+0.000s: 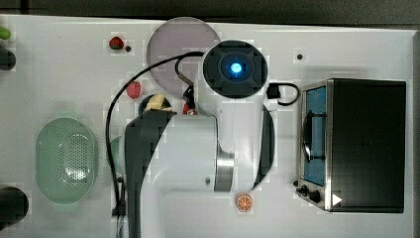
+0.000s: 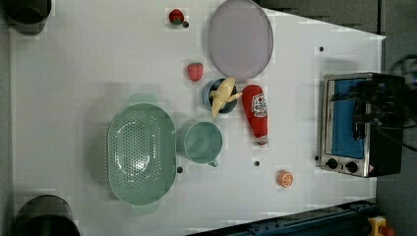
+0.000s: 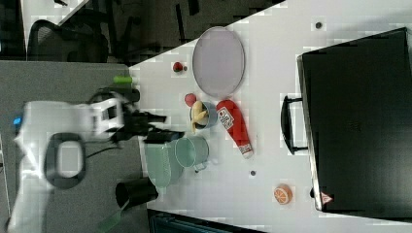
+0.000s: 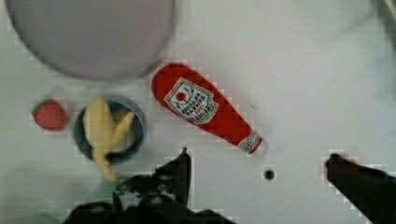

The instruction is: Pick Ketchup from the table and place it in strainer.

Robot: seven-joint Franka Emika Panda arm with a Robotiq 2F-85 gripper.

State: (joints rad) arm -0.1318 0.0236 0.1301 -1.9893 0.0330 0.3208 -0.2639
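A: Ketchup (image 2: 256,113) lies flat on the table (image 2: 74,73), label up. In the left view its fat end sits just below the plate (image 2: 240,38) and its cap points toward the left view's bottom edge. Nothing holds it.

B: Neighbours?

A: On the left view's left of it, just beside, a small blue bowl (image 2: 220,96) with a banana (image 2: 222,94) in it. A strawberry (image 2: 195,72) lies a little beyond the bowl. The green cup (image 2: 202,142) stands below the bowl, and the strainer (image 2: 141,153) is at the cup's left, rims close or touching; cannot tell which. The strainer holds nothing.

B: Gripper?

A: Gripper (image 4: 257,163) hangs above the table with its fingers (image 4: 183,163) spread wide. In the wrist view the ketchup's cap end lies near the gap between them, no contact.

B: Farther out?

A: Toaster oven (image 2: 356,123) at the left view's right, well apart from the bottle. An orange slice (image 2: 285,178) lies near the left view's bottom edge, and a small red fruit (image 2: 176,16) with a green top at the left view's top edge.
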